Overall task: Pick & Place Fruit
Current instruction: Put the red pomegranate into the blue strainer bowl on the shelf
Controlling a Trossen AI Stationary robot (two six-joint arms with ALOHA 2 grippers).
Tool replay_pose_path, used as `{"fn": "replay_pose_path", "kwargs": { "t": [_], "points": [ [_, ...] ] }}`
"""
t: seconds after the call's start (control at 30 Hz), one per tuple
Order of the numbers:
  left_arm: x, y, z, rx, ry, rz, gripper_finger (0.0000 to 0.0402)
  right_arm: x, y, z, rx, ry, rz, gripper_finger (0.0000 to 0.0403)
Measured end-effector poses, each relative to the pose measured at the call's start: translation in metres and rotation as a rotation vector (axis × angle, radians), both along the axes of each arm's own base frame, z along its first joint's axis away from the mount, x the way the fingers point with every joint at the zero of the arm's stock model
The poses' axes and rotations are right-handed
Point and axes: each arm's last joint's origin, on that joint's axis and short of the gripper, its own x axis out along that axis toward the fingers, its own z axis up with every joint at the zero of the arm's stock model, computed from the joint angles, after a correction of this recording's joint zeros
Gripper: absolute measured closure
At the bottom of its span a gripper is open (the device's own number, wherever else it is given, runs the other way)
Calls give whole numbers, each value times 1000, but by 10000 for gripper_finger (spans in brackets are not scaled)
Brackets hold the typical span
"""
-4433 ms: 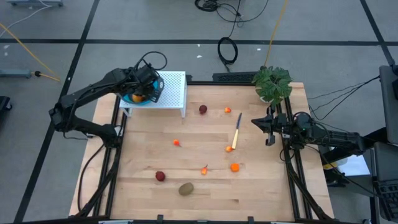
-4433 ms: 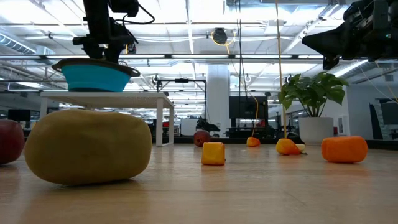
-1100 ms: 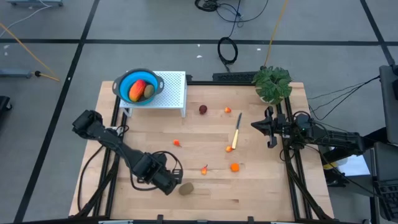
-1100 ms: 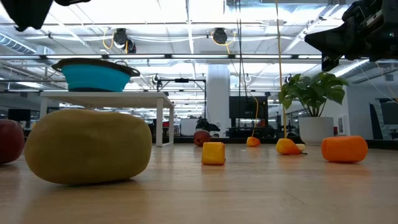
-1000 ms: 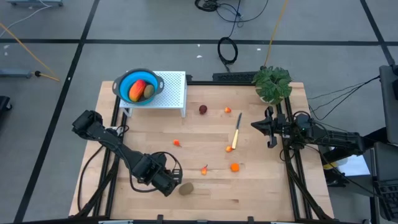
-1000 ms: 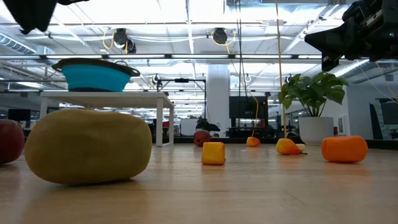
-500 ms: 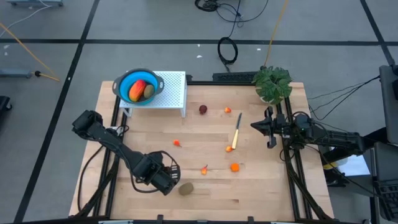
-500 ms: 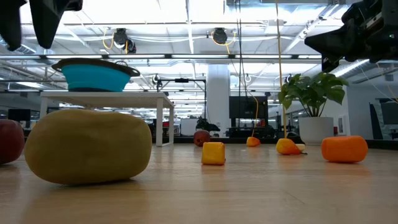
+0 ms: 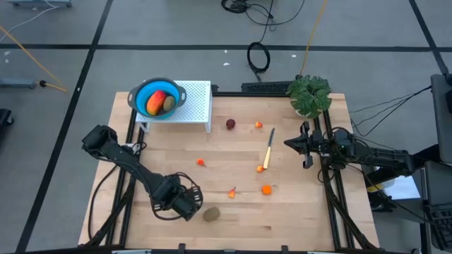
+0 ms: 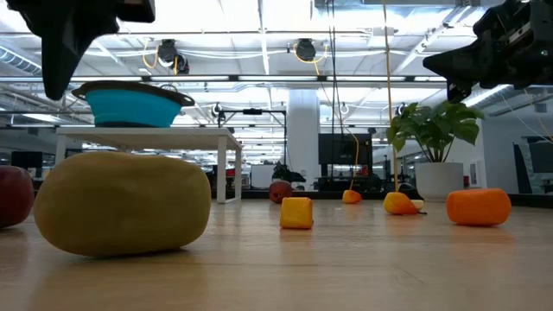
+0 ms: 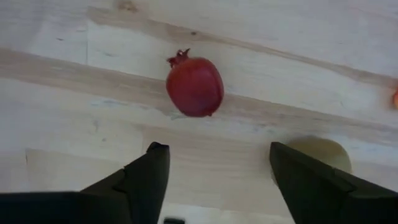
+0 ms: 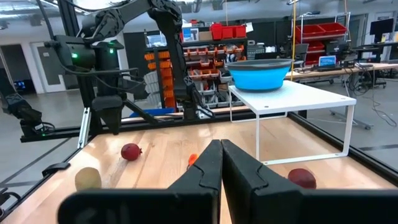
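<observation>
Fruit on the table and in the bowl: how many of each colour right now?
Dark red balls: 2
Brown-green ovals: 2
Large red-orange piece: 1
Small orange pieces: 5
Total: 10

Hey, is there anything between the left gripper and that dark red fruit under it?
Nothing. In the left wrist view only bare wood separates the open left gripper from the dark red fruit.

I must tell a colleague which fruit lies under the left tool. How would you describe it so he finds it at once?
Start at the wooden table and go to its near left part, where the left tool hangs open above the wood. Under it lies a dark red ball with a small crown, beside the brown-green oval; the other red ball lies far off near the white stand.
</observation>
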Motion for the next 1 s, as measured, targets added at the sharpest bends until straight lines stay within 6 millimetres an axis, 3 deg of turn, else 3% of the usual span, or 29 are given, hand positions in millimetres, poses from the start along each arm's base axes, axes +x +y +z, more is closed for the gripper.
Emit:
{"fn": "replay_pose_path", "kwargs": {
  "t": [0.3, 0.6, 1.0],
  "points": [
    [-8, 4, -20, -4, 67, 12, 75, 0, 0, 0, 0, -2, 0, 403],
    [-6, 12, -51, -74, 22, 56, 74, 0, 0, 0, 0, -2, 0, 403],
    [-5, 28, -70, -96, 34, 98, 78, 0, 0, 0, 0, -2, 0, 403]
  ]
}}
